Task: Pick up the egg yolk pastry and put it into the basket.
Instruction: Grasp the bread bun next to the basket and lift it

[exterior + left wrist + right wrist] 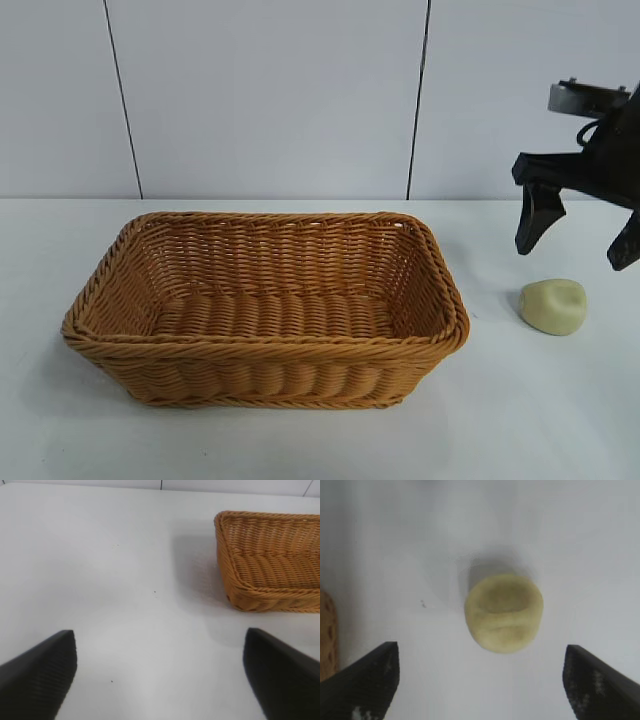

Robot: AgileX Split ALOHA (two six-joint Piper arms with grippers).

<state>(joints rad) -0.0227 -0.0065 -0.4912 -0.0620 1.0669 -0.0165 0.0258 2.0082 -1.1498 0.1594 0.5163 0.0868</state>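
Observation:
The egg yolk pastry (pixel 553 305), a small pale yellow lump with a dented face, lies on the white table to the right of the basket (pixel 265 345). My right gripper (pixel 580 235) hangs open above the pastry, its jaws wide apart and empty. In the right wrist view the pastry (pixel 503 612) lies just beyond the gap of the gripper (pixel 482 680), apart from both fingers. The golden-brown wicker basket holds nothing. My left gripper (pixel 160 675) is open and empty over bare table, out of the exterior view, with the basket's end (pixel 270 562) ahead of it.
The white table (pixel 560 410) runs to a pale panelled wall (pixel 270 90) at the back. A sliver of the basket's rim (pixel 326 635) shows at the edge of the right wrist view.

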